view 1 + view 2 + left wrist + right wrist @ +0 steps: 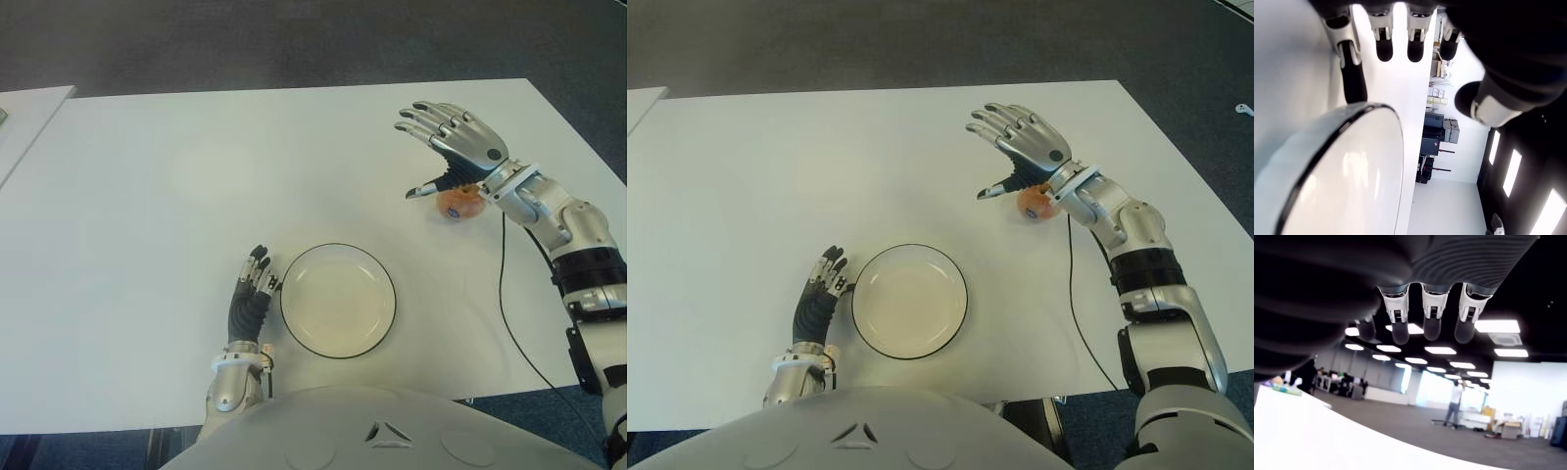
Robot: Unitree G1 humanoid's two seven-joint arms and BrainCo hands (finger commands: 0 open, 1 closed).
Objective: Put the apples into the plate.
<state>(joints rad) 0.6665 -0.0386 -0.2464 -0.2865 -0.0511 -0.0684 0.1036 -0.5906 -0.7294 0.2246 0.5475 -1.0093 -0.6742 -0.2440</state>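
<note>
One orange-red apple (458, 204) lies on the white table (176, 196) at the right, beyond the plate. My right hand (443, 155) hovers over it with fingers spread, palm down, holding nothing; the apple shows under the heel of the palm, partly hidden by the wrist. The right wrist view shows only straight fingers (1431, 318) and no apple. A white plate (338, 304) with a dark rim sits near the table's front edge with nothing in it. My left hand (251, 294) shows just left of the plate, fingers (1354, 73) extended beside its rim (1337, 132).
A black cable (504, 294) runs across the table from the right forearm to the front edge. A second white table (24, 117) stands at the far left. Dark floor lies beyond the far edge.
</note>
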